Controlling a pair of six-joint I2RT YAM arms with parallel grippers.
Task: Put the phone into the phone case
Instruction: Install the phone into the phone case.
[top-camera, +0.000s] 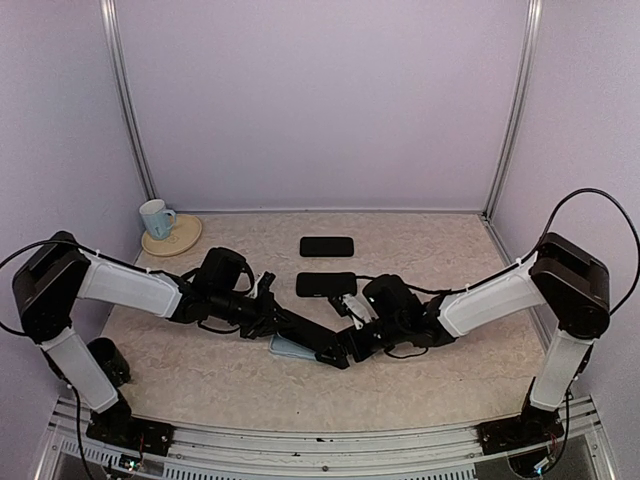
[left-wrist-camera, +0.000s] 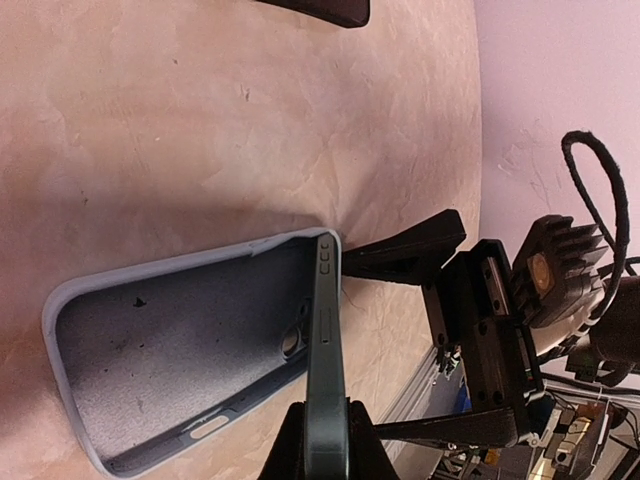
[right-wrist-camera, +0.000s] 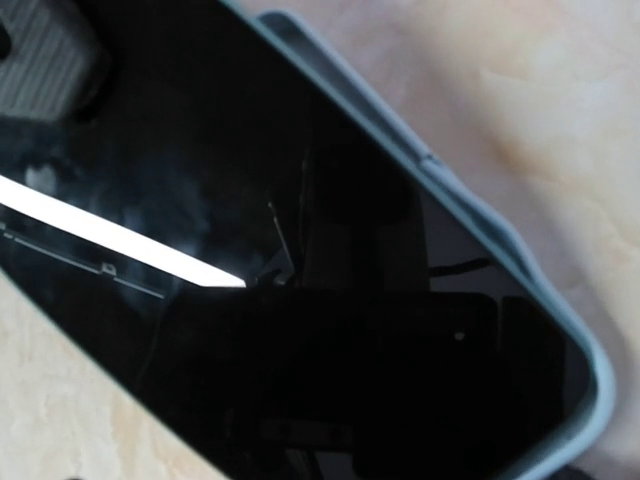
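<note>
The grey-blue phone case (left-wrist-camera: 150, 340) lies open side up on the table; it also shows in the top view (top-camera: 285, 347). My left gripper (left-wrist-camera: 327, 420) is shut on the dark phone (left-wrist-camera: 326, 330), which is held at a slant. The phone's far end touches the case's right rim. In the right wrist view the phone's black screen (right-wrist-camera: 300, 300) fills the frame, with the case rim (right-wrist-camera: 540, 265) behind it. My right gripper (left-wrist-camera: 362, 348) is open, its fingers (left-wrist-camera: 410, 248) spread just beside the phone. The two grippers meet mid-table (top-camera: 340, 350).
Two other black phone-like slabs lie further back, one (top-camera: 326, 284) close behind the grippers and one (top-camera: 327, 246) beyond it. A light blue mug (top-camera: 155, 217) stands on a round coaster (top-camera: 180, 240) at the back left. The table's near edge and rail lie just past the right gripper.
</note>
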